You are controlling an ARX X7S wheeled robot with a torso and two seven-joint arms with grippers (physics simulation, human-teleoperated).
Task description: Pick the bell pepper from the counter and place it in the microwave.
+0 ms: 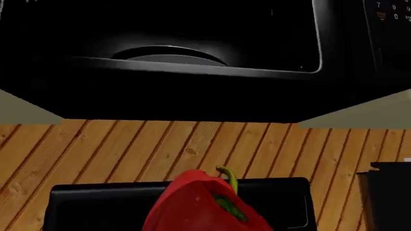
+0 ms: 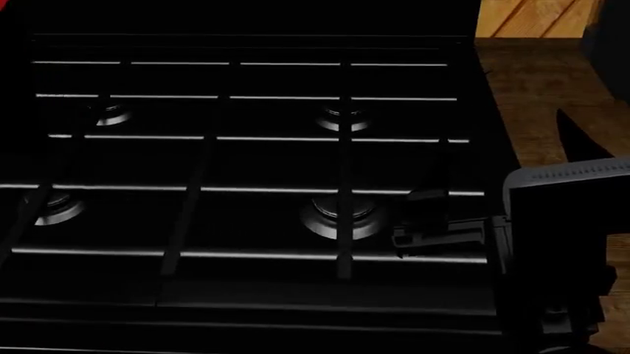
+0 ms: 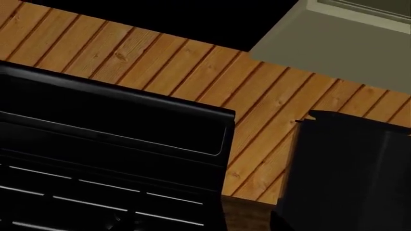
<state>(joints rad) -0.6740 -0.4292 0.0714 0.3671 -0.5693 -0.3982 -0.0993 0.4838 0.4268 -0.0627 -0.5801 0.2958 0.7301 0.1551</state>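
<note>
I see red pepper (image 1: 205, 204) close at left claw, microwave (image 1: 192, 53) cavity open ahead and above it. Grip unconfirmed: cannot tell either claw's opening. Stove (image 2: 236, 184) below.

Glossy red bell pepper (image 1: 204, 204), green-stemmed

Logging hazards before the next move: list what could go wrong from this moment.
1. The bell pepper sits below the microwave opening; a straight push may hit the lower edge.
2. No jaws show around the pepper, so grip can't be confirmed; it could drop onto the stove.
3. The head view shows only the stove and right arm, leaving the insertion unseen.
</note>
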